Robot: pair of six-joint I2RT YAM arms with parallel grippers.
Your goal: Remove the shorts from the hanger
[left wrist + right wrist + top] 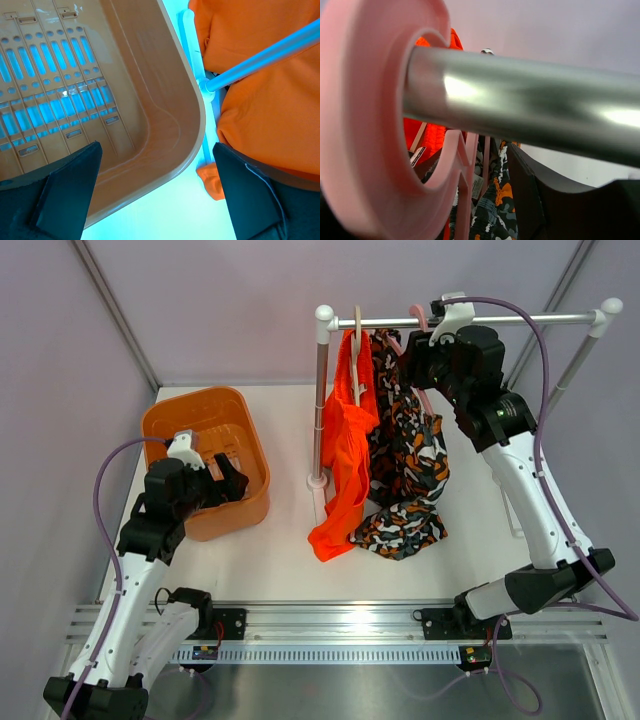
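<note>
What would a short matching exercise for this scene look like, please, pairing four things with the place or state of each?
Things:
1. orange shorts
2. patterned shorts
3. basket
4. left gripper

Places or states:
A. open, above the basket
B. hanging on the rail, nearest its left post
C. on the table, left of the post
D. hanging just right of the orange pair

Pairs: 1-B, 2-D, 3-C, 4-A.

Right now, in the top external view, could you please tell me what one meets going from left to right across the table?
Orange basket → plain orange shorts → camouflage-patterned shorts → right arm's forearm. The left arm overlaps the basket, so I left it out.
</note>
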